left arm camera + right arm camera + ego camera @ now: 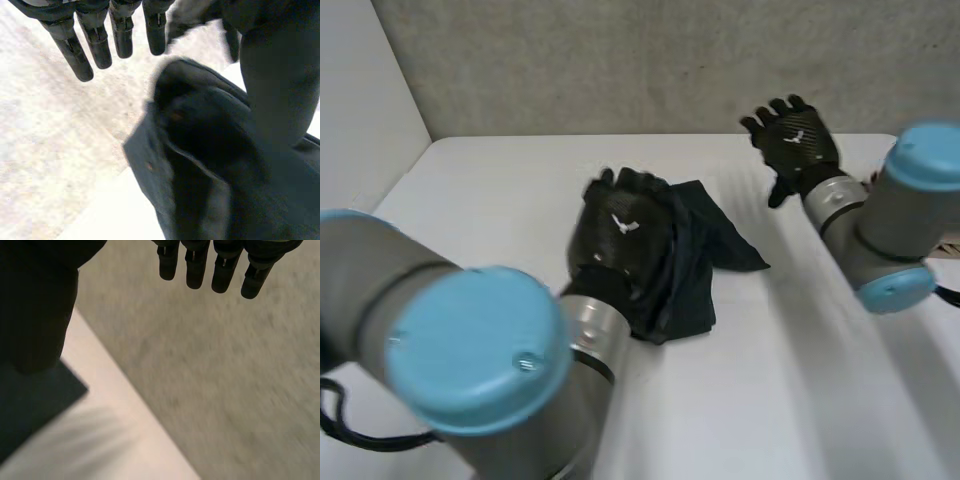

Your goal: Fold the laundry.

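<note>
The dark cloth point(705, 262) lies bunched at the middle of the white table point(490, 190). Its long axis is judged to run roughly from 12 to 6 o'clock, with one corner pointed toward 3. The left hand point(620, 235) is placed over its 9 o'clock side — fingers point(97, 45) straight and released, nothing pinched. The right hand point(798, 142), likewise spread and empty, is held well apart at the cloth's 2 o'clock. The left is plainly nearer — the next grasp is judged to fall to it.

Your laundry is one dark cloth point(720, 245), bunched in loose folds, seams showing, lying mid white table point(800, 380), one pointed corner flat toward the robot's right
</note>
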